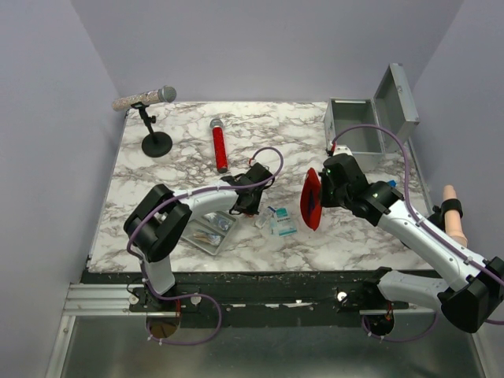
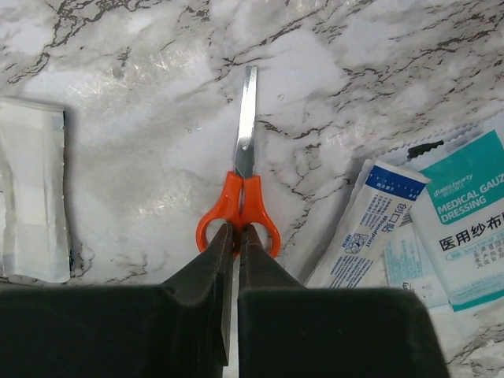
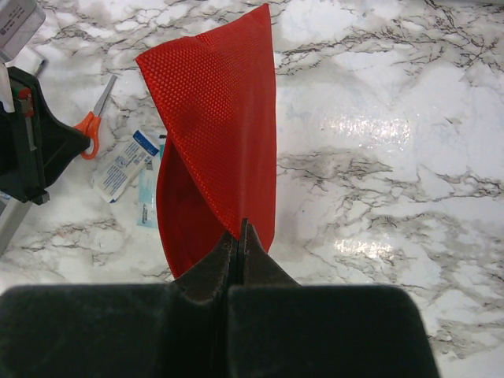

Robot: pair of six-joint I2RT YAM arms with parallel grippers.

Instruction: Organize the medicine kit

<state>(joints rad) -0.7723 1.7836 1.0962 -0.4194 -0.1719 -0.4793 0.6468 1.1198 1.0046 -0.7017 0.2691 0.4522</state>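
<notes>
Two arms reach over the marble table [image 1: 181, 169]; we see the left gripper [image 2: 236, 232] with its jaws drawn almost together, pinching the scissors [image 2: 246, 134] where the orange handle loops meet, the blade flat on the marble and pointing away; gauze packets [image 2: 465, 220] lie just beside; the right gripper [image 3: 240, 228] is pressed together on the edge of a red mesh pouch [image 3: 220, 102]; the medicine kit [image 1: 354, 118] stands at the far right corner, lid up, well apart from both.

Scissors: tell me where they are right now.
In the left wrist view, the scissors lie flat on the marble table, centre frame, orange handles at the left end effector tips, with gauze packets to their right.
</notes>
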